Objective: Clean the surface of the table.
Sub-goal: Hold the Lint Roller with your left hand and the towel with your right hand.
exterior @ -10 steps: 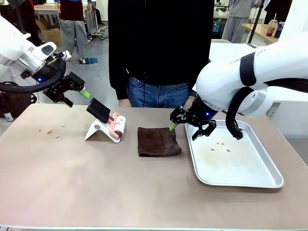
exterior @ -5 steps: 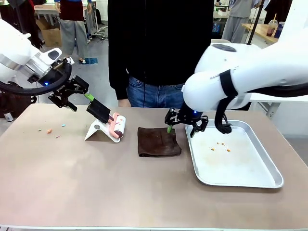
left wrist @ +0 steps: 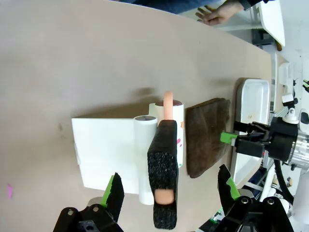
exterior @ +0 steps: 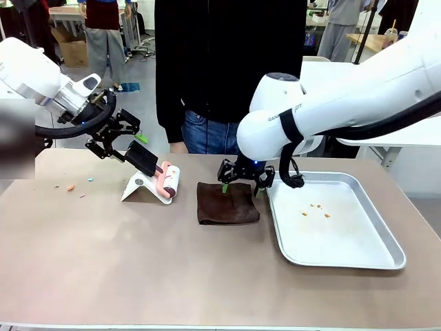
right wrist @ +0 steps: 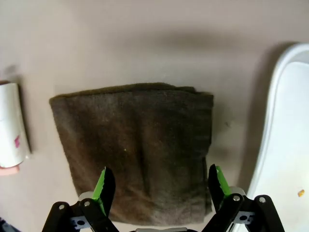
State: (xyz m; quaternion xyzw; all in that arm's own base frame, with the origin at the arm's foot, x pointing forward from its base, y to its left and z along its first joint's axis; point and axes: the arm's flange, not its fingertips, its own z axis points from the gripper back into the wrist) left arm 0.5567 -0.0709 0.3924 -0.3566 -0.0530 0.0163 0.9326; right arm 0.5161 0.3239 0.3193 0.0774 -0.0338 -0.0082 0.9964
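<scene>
The brownish-tan table (exterior: pixel 138 262) carries a few small crumbs (exterior: pixel 69 187) near its far left. A folded brown cloth (exterior: pixel 227 203) lies at the middle. Just above it hovers my right gripper (exterior: pixel 242 183), open; in the right wrist view the right gripper (right wrist: pixel 161 186) has its green-padded fingers spread over the cloth (right wrist: pixel 135 145). A lint roller (exterior: pixel 168 181) with a black foam handle (exterior: pixel 141 158) rests on a white stand (exterior: pixel 140 186). My left gripper (exterior: pixel 127 143) is open right at that handle; in the left wrist view the handle (left wrist: pixel 162 179) lies between the left gripper's (left wrist: pixel 169 188) jaws, untouched.
A shiny metal tray (exterior: pixel 365 255) with a few crumbs (exterior: pixel 316 206) sits at the right, close beside the cloth. A person in black stands at the far edge, one hand (left wrist: pixel 219 12) hanging beyond it.
My right gripper has swung left from over the tray to above the brown cloth. My left gripper has moved right and down to the lint roller's handle.
</scene>
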